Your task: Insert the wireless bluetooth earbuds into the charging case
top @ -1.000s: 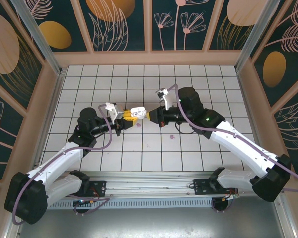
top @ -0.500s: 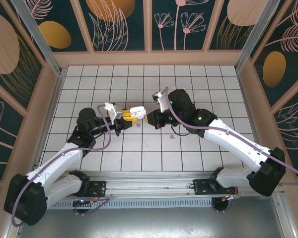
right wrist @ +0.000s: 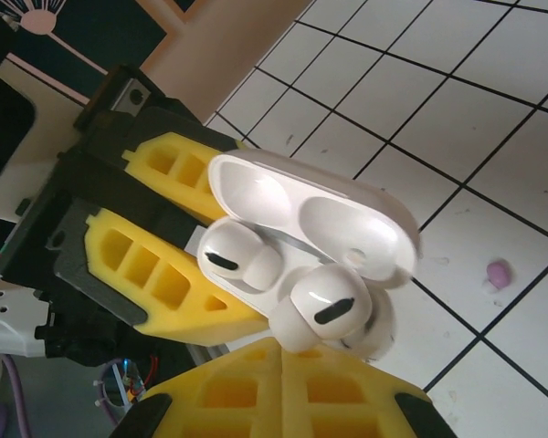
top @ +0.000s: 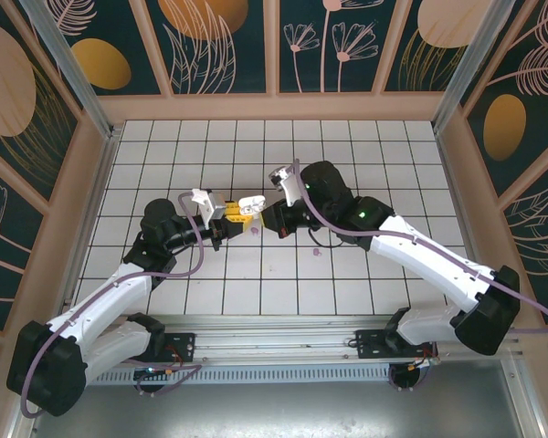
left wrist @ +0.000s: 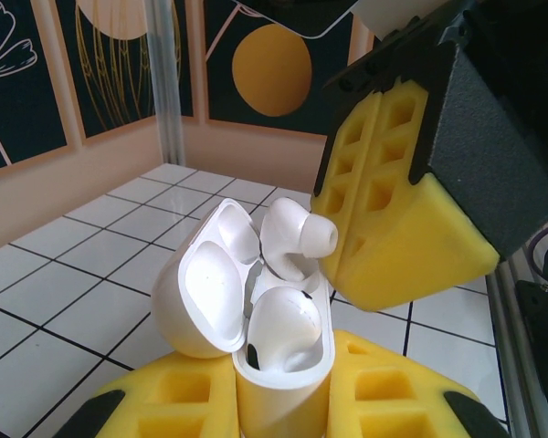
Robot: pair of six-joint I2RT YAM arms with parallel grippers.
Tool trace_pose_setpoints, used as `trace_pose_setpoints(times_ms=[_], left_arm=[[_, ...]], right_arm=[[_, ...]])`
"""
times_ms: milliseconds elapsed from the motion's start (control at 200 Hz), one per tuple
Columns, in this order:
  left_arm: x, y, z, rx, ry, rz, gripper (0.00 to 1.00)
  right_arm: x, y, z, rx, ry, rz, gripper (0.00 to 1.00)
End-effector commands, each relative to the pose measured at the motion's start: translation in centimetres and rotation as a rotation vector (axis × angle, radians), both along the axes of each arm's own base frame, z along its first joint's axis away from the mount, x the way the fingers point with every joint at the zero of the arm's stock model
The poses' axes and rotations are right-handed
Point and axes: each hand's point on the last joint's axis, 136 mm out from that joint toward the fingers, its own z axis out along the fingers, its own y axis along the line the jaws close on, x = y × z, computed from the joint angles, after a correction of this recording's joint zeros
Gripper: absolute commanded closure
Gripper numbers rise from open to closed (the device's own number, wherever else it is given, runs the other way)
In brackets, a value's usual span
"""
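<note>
My left gripper [top: 230, 213] is shut on the base of a white charging case [left wrist: 284, 367], held upright with its lid [left wrist: 199, 294] swung open. One white earbud [left wrist: 279, 330] sits in a slot of the case. A second white earbud [left wrist: 293, 239] rests tilted over the other slot, next to my right gripper [top: 272, 217], whose yellow pads [left wrist: 411, 228] are shut empty. In the right wrist view the loose earbud [right wrist: 325, 307] touches the case rim beside the seated earbud [right wrist: 237, 260]. Small pale purple blobs lie on the tiles.
The two grippers meet tip to tip above the middle of the white tiled floor [top: 256, 292]. A purple blob [top: 317, 250] lies just under the right arm. Wooden walls [top: 274, 108] ring the floor; a metal rail [top: 274, 328] runs along the near edge.
My right arm has moved left, bringing its shut, empty gripper up to the white earbud in the open case. The left gripper and the case have stayed in place.
</note>
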Motion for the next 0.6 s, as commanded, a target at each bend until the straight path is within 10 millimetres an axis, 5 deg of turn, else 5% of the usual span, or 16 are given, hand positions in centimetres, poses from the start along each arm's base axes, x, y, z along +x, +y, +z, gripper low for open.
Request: trace_pose_setpoints(times_ms=[0, 596], left_arm=[[-0.5, -0.1, 0.8, -0.018, -0.025, -0.024, 1.0], [-0.6, 0.0, 1.3, -0.023, -0.04, -0.018, 1.0]], right_arm=[[-0.7, 0.9, 1.2, 0.004, -0.036, 0.059, 1.0], [-1.6, -0.7, 1.1, 0.031, 0.03, 0.074, 1.0]])
